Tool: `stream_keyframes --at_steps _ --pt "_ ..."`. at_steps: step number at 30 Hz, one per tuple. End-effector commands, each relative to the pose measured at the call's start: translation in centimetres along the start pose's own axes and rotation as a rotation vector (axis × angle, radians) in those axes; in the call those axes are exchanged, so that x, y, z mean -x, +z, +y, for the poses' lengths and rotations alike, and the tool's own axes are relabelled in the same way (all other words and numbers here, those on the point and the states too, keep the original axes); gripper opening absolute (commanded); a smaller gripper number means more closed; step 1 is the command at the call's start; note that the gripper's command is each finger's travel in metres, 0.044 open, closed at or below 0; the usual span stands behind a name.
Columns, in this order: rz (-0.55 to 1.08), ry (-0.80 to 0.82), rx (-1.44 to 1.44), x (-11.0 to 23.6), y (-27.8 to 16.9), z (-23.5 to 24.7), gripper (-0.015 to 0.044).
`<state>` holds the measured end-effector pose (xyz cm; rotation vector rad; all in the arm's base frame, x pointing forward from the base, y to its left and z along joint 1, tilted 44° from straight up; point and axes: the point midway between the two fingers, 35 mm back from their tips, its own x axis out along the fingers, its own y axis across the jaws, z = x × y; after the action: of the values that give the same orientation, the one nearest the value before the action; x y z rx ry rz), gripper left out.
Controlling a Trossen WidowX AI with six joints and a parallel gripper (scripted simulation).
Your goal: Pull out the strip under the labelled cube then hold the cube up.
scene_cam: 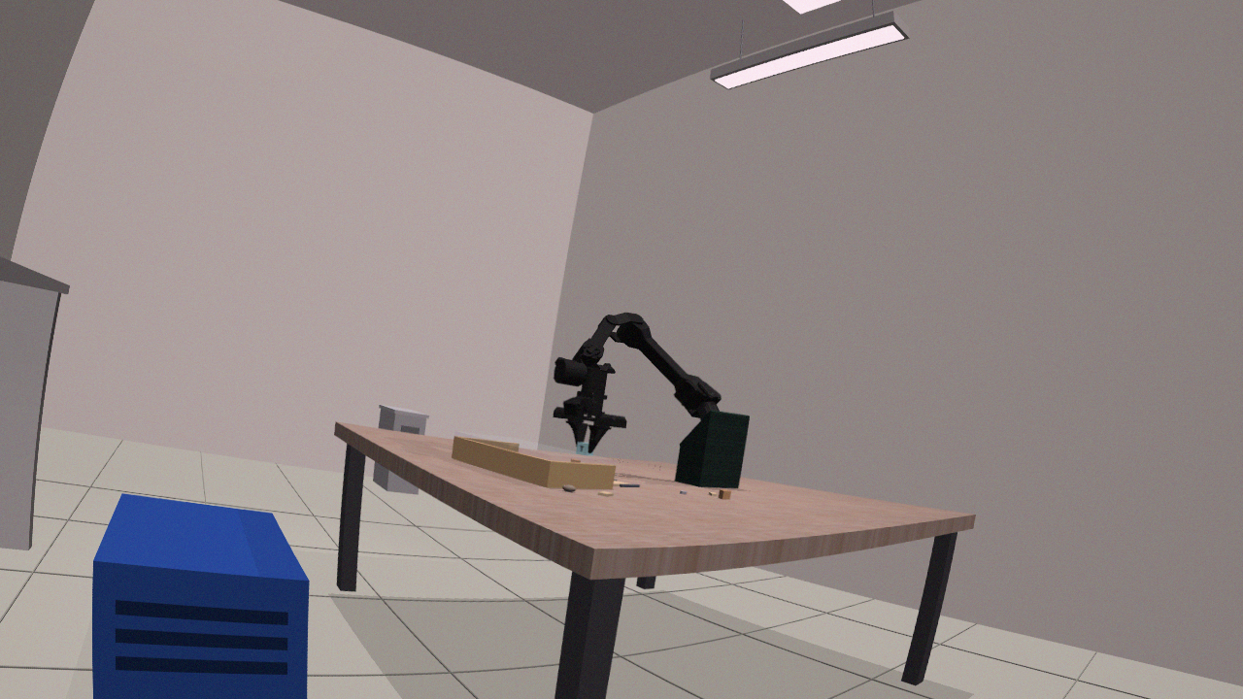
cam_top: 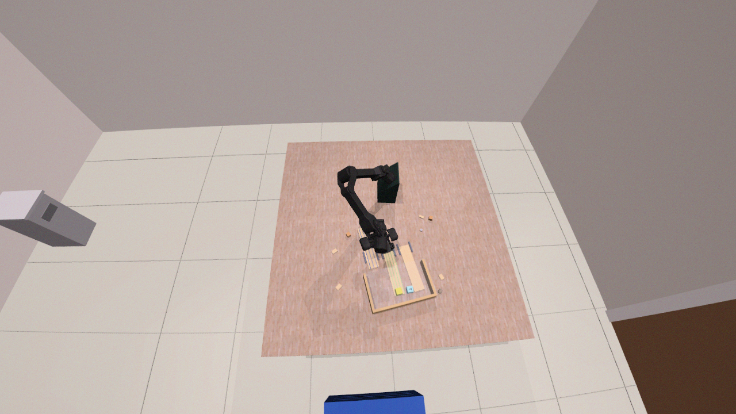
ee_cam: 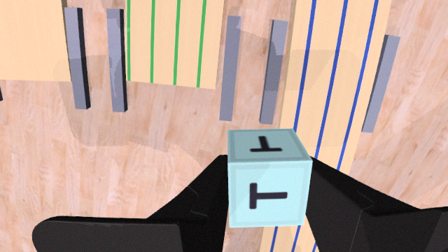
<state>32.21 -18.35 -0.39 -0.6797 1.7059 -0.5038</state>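
Observation:
My gripper (ee_cam: 261, 162) (cam_top: 382, 249) (scene_cam: 587, 445) is shut on the labelled cube (ee_cam: 269, 182) (scene_cam: 581, 448), a pale blue cube with a black T on its faces. It holds the cube clear above the wooden table (cam_top: 309, 288) (scene_cam: 695, 521). Below it in the wrist view lies the tan strip with blue lines (ee_cam: 325, 87), running past the cube on the right. A tan strip with green lines (ee_cam: 164, 42) (cam_top: 393, 267) lies further left, and a plain tan strip (ee_cam: 31, 35) (cam_top: 411, 260) beyond it.
Grey guide bars (ee_cam: 115, 59) (ee_cam: 273, 70) stand between the strips. A low wooden frame (cam_top: 401, 305) (scene_cam: 530, 465) holds a yellow cube (cam_top: 398, 291) and another pale blue cube (cam_top: 409, 289). Small scraps (cam_top: 338, 286) lie scattered. The arm's dark base (cam_top: 387, 185) stands behind.

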Motion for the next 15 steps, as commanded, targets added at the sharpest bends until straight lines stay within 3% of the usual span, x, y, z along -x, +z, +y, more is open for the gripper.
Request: stream_keyframes --at_steps 1,15 --pt "0.000 -0.003 -0.003 0.1 -1.2 0.7 0.0000" --pt "0.001 -0.003 -0.001 -0.1 -5.2 3.1 0.0000"
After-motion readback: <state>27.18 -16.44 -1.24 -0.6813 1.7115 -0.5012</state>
